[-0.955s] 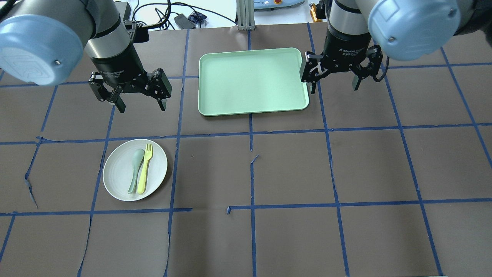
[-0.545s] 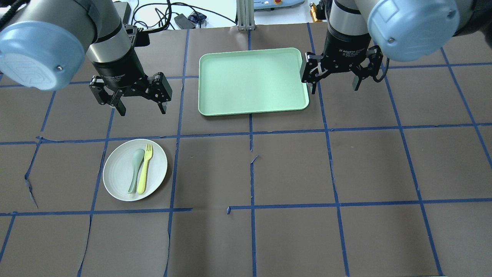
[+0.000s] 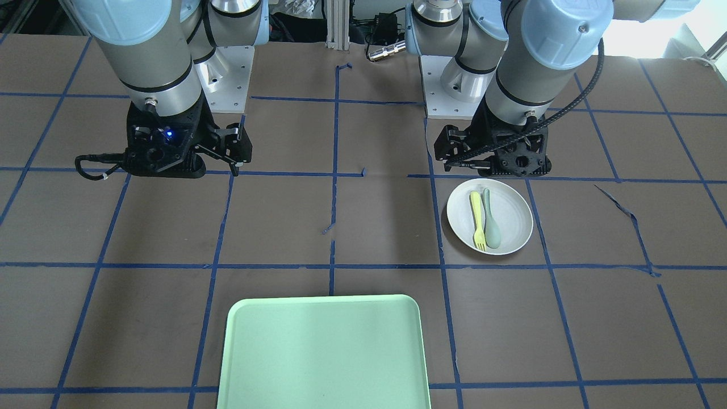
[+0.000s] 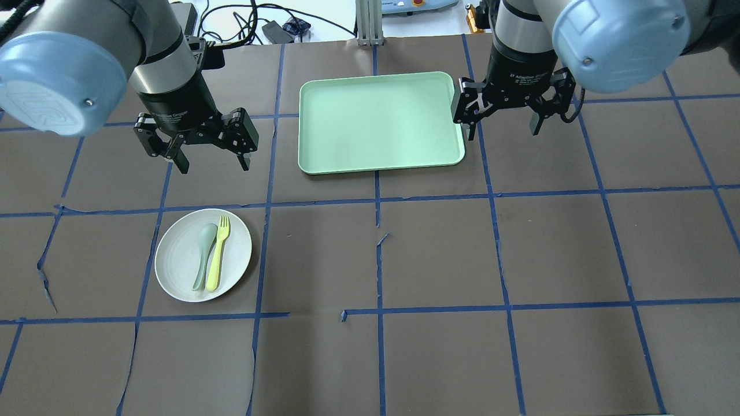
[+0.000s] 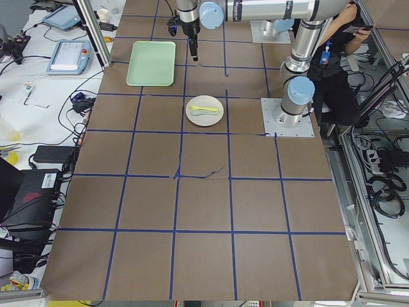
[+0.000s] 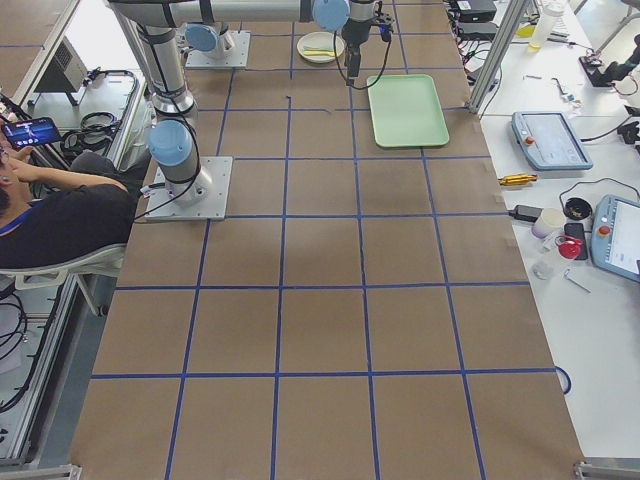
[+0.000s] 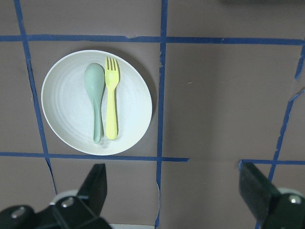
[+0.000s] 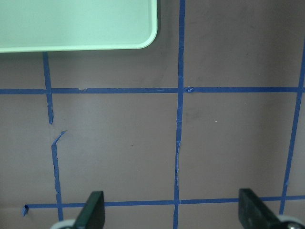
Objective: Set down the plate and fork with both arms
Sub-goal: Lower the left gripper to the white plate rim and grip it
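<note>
There is one plate (image 4: 176,263), one fork (image 4: 218,254), one spoon (image 4: 204,254) and one tray (image 4: 381,122) on the bench (image 4: 439,254), with two arms above it. The plate sits on the robot's left half of the bench, well apart from the tray. The fork lies flat in the plate, just beside the spoon and on the side nearer the bench's middle, its tines pointing toward the tray's end of the bench.

The left end effector (image 4: 214,163) hangs above the bench near the plate, jaws spread wide and holding nothing. The right end effector (image 4: 503,132) hangs by the tray's right edge, also spread wide and empty.

Compared with a second ago, the left end effector has shifted slightly toward the near side of the bench. Over the last half second it has barely moved. The right end effector, plate, fork, spoon and tray are where they were.
</note>
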Controlling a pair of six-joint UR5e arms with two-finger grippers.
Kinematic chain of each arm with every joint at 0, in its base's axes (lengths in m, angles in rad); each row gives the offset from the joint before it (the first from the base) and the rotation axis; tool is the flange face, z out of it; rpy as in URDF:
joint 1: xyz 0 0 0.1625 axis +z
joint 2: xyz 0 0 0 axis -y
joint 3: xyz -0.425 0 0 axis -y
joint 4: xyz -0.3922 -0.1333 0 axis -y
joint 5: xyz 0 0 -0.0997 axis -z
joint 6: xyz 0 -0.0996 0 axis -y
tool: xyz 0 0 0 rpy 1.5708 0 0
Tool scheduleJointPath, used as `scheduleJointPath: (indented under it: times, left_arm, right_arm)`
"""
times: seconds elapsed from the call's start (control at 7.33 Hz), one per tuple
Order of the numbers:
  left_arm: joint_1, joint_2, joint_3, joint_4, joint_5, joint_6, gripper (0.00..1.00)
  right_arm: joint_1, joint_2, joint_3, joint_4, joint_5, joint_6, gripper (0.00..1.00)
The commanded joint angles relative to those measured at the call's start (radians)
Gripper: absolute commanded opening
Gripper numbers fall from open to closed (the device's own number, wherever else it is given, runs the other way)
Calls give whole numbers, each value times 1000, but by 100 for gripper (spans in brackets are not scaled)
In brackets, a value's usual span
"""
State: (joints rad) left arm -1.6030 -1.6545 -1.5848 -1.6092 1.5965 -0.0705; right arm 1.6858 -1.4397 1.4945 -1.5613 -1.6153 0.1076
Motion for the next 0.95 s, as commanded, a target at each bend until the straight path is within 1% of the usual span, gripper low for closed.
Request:
scheduleJointPath:
  times: [0.0,0.14,0.27,0.41,0.55,0.68,0.82]
  left_arm:
    - [18,11,-7,-3,-1,20,100]
    - [34,16,-21,18,0,96,100]
    - [88,-4,-50,91,-1,163,100]
    - [188,-5,-128,198,-10,214,100]
    - [255,-8,-223,286,-10,324,100]
    - [317,-17,-301,401,-13,448,100]
    - [403,-34,-351,457,-32,534,100]
  right_arm:
    - [0,1,1,-6,0,-6,100]
    - [0,13,7,-9,-2,-2,100]
    - [0,15,9,-5,0,0,100]
    - [0,18,9,-8,15,-2,100]
    - [0,27,9,-11,14,-2,100]
    - [0,33,10,-11,12,1,100]
    - [0,45,10,-11,9,1,100]
